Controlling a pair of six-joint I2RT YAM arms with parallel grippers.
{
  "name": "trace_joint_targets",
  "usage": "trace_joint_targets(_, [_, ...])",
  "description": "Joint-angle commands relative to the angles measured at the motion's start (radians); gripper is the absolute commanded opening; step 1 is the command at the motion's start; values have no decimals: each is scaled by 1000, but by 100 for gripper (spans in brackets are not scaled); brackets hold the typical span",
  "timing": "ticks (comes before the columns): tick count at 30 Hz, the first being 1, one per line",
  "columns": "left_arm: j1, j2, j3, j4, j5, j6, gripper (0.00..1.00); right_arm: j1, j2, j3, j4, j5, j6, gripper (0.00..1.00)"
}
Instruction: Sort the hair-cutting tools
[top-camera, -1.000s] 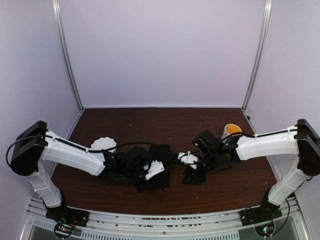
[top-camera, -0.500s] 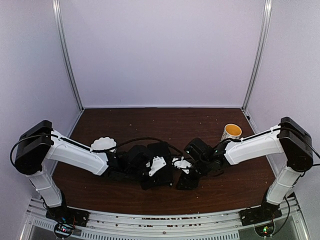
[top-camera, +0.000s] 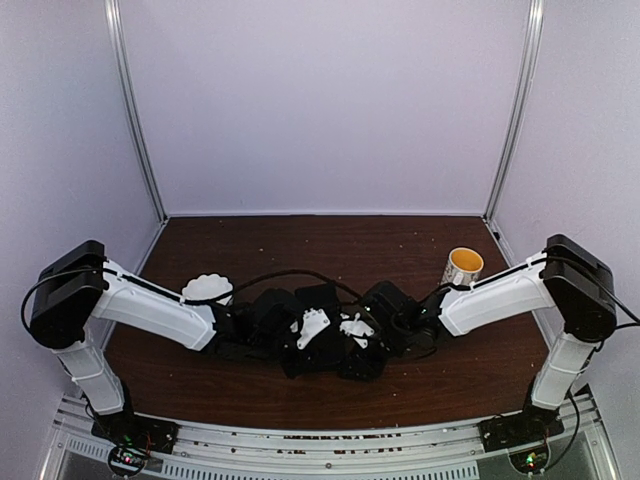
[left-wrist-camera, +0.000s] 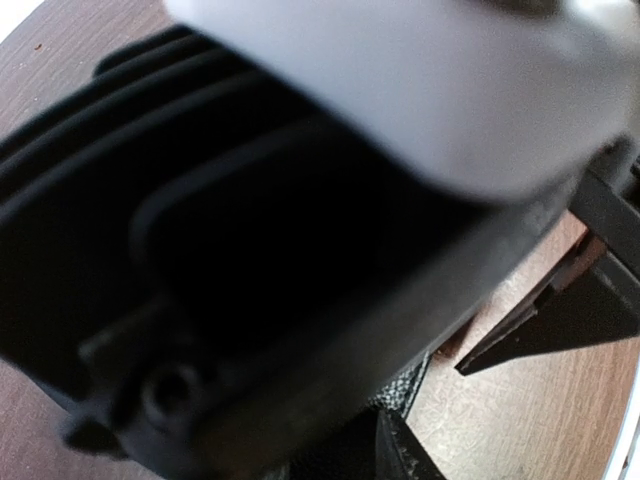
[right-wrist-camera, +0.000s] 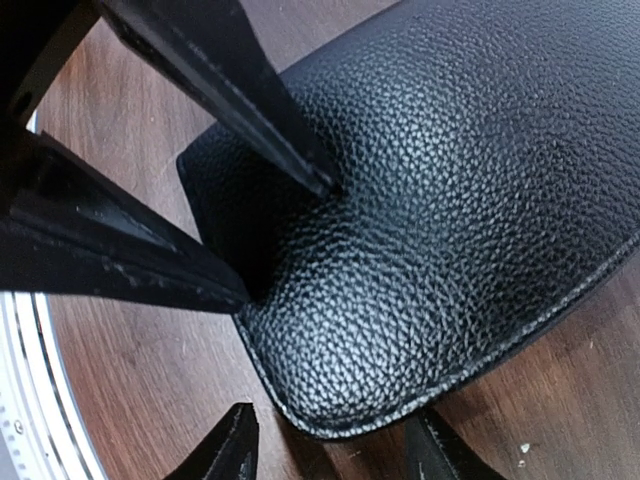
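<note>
The hair-cutting tools are out of view. A black grained zip case (right-wrist-camera: 450, 200) lies on the brown table, and both grippers meet over it at the table's middle. My left gripper (right-wrist-camera: 285, 240) is shut on the case: one finger dents its top and the other presses its edge, with a hump of leather between them. My right gripper (right-wrist-camera: 335, 445) is open, and its tips straddle the case's rounded corner with wood showing on the left side. In the top view the left gripper (top-camera: 325, 340) and right gripper (top-camera: 350, 342) almost touch. The right arm's body fills the left wrist view.
A white fluted bowl (top-camera: 208, 288) stands at the left behind my left arm. A yellow and white cup (top-camera: 463, 265) stands at the right near the back. Purple walls close the table on three sides.
My right arm has moved a little left and down until its gripper reached the case's corner beside the left gripper. The left gripper's fingers have narrowed on the case.
</note>
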Motion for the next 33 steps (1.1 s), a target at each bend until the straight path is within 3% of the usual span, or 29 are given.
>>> trace_joint_targets(1, [10,22,-14,12,-10,-9,33,17,14,12,79,6,45,50])
trace_joint_targets(10, [10,9,-24,8,-14,-12,31,17,93,70,2,165,85,28])
trace_joint_targets(22, [10,-6,-45,-17,-34,17,30,17,15,46,-43,262,19,0])
trace_joint_targets(33, [8,-43,-87,1,-50,60,31,7,-51,34,-62,262,-62,0])
